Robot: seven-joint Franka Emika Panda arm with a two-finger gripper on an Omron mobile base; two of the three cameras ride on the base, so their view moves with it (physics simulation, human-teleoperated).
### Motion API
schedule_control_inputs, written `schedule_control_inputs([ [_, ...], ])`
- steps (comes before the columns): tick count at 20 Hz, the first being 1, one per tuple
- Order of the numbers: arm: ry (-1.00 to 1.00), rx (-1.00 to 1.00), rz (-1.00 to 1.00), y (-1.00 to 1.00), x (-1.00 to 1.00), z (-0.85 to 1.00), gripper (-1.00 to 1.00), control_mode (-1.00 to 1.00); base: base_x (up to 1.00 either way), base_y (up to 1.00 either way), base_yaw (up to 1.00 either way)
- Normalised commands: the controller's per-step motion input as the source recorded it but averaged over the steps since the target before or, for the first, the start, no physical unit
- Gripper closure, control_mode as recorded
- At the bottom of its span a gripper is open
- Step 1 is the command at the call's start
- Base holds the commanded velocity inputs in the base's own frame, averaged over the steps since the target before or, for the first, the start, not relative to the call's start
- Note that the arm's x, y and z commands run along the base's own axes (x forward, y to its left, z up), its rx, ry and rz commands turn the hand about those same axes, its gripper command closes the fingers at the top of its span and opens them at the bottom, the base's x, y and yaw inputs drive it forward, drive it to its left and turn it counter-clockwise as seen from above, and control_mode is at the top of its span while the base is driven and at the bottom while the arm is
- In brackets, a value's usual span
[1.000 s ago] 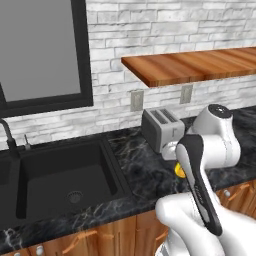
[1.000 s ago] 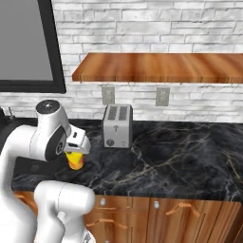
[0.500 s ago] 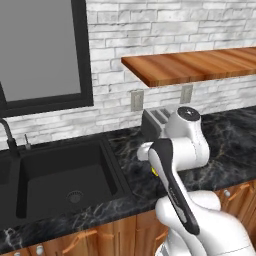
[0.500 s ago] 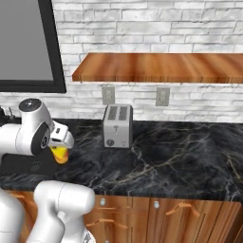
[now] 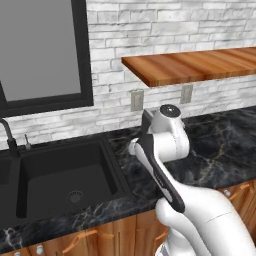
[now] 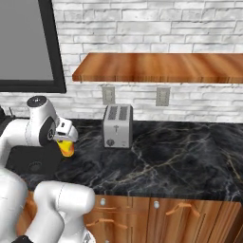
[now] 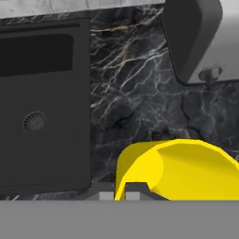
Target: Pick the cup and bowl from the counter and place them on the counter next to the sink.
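My gripper (image 6: pixel 64 137) is shut on the rim of the yellow cup (image 6: pixel 66 148) and holds it low over the black marble counter (image 6: pixel 156 161), just right of the sink (image 6: pixel 29 160). In the hand view the cup (image 7: pixel 182 168) fills the lower right between my gripper's (image 7: pixel 122 192) tips, tilted with its open mouth showing. The sink (image 7: pixel 42 107) lies to the left there, across a strip of counter (image 7: pixel 130 93). The sink (image 5: pixel 65 172) is also in the left base view, where my own arm covers the hand. The bowl is out of view.
A silver toaster (image 6: pixel 117 126) stands on the counter right of the cup, and its corner (image 7: pixel 198 37) reaches into the hand view. A thin dark faucet (image 5: pixel 7 134) rises behind the sink. A wooden shelf (image 6: pixel 161 66) hangs on the brick wall above.
The arm has swung left with the cup, from in front of the toaster to the counter strip beside the sink. The gripper has stayed shut on the cup.
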Motion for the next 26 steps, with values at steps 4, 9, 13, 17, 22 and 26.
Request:
schedule_control_inputs([
  [4, 0.0, 0.01, 0.0, 0.0, 0.6, -0.39, 1.0, -1.0, 0.0, 0.0, 0.0],
  [9, 0.05, 0.0, 0.0, 0.02, 0.13, -0.49, 1.0, -1.0, 0.0, 0.0, 0.0],
  [13, 0.13, 0.0, 0.0, 0.08, 0.0, -0.39, 1.0, -1.0, 0.0, 0.0, 0.0],
  [17, 0.1, 0.0, 0.0, 0.01, 0.01, -0.24, 1.0, -1.0, 0.0, 0.0, 0.0],
  [22, 0.01, -0.01, 0.0, 0.0, 0.09, -0.25, 1.0, -1.0, 0.0, 0.0, 0.0],
  [26, 0.0, -0.01, 0.0, 0.0, 0.11, -0.22, 1.0, -1.0, 0.0, 0.0, 0.0],
])
